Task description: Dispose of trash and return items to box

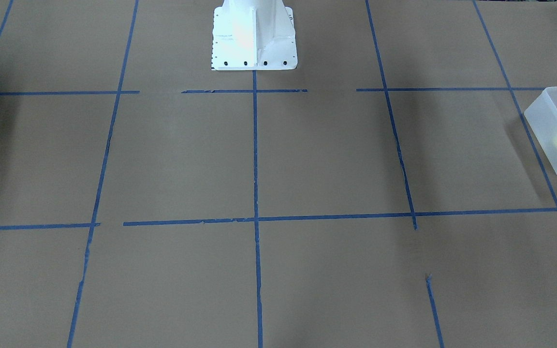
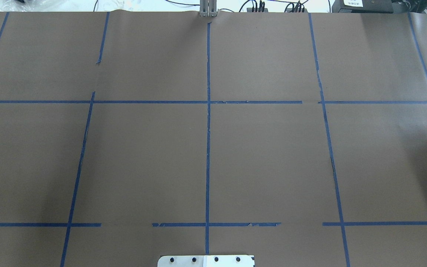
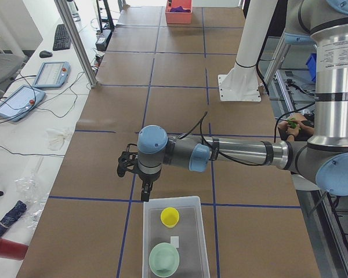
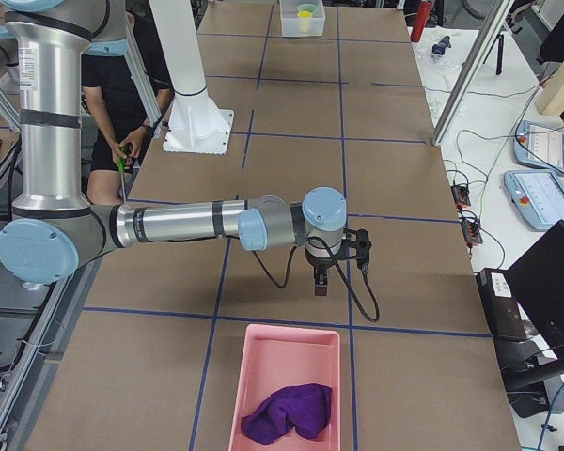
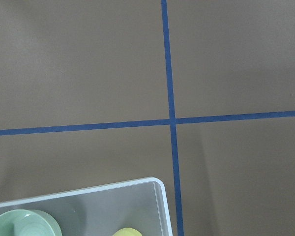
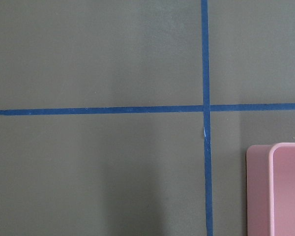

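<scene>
**Brown-papered table: both items sit in the box**

Just past the left gripper (image 3: 144, 192) stands the box (image 3: 189, 227). Inside it, the yellow cup (image 3: 170, 216) is nearest that gripper and the mint bowl (image 3: 164, 259) lies beyond the cup. The right gripper (image 4: 320, 282) hangs just short of a pink bin (image 4: 291, 330) that holds a purple cloth (image 4: 289, 413). Whether either gripper is spread or clenched cannot be told from these views. Returning the items looks done, and little seems left.

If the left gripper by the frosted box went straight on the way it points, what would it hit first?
Probably the brown paper-covered table, just beside the translucent frosted-white plastic bin. The left gripper points down; depth is unclear, so it might clip the rim.
</scene>
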